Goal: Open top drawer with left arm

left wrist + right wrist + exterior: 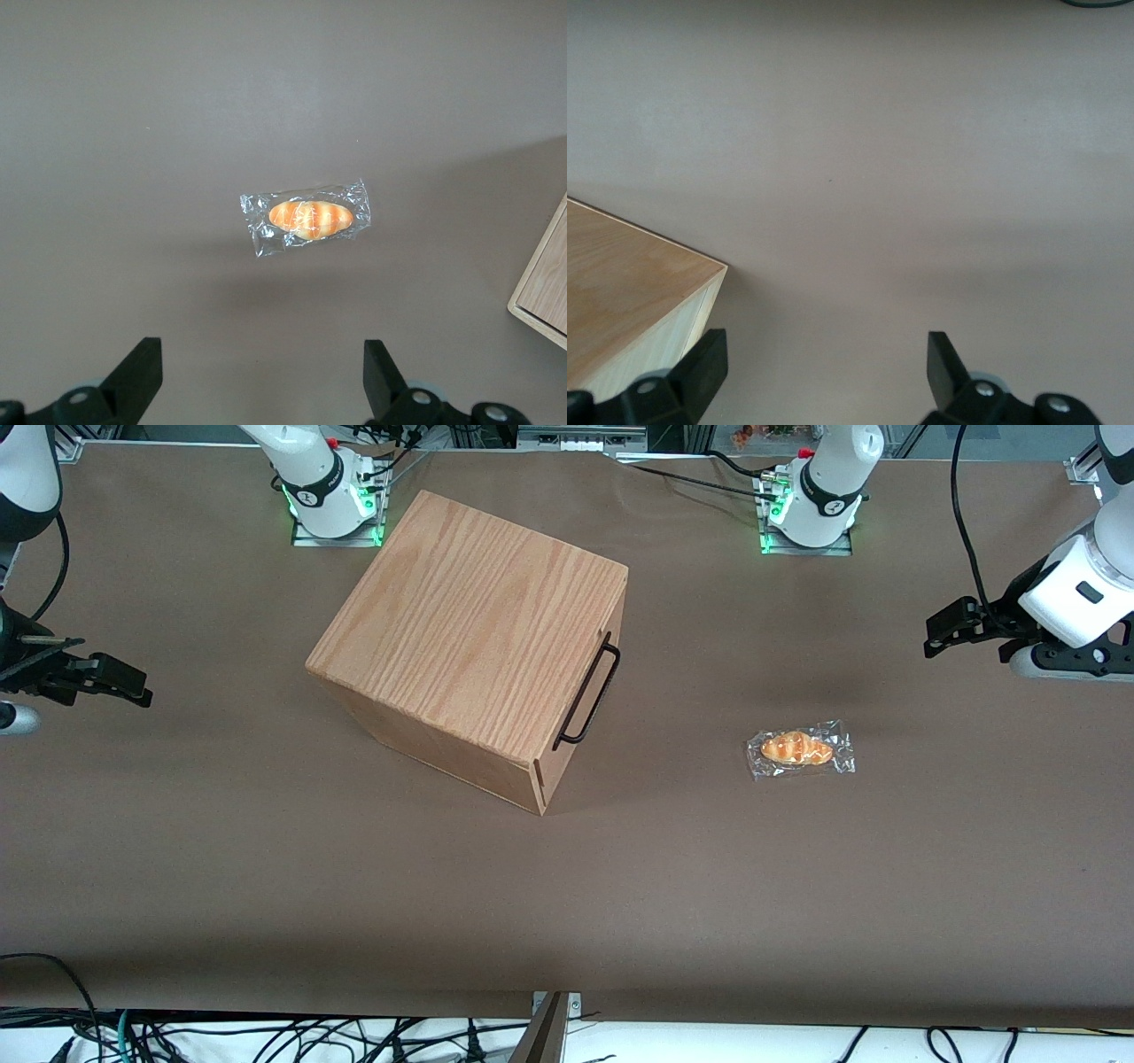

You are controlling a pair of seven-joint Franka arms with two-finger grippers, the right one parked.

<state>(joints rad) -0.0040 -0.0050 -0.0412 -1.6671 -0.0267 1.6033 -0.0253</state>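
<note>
One brown table [266,886]; pincer [952,631] open above it.

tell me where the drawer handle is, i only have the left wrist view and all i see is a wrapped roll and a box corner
Observer: The top drawer looks shut, flush with the box. Its black bar handle faces the working arm's end of the table.
Operator: where's my gripper relative to it
Observer: The gripper hangs above the table near the working arm's end, fingers open, well apart from the handle.
Operator: is the roll in the way
Observer: The wrapped roll lies on the table in front of the drawer, between the gripper and the handle, touching neither.
</note>
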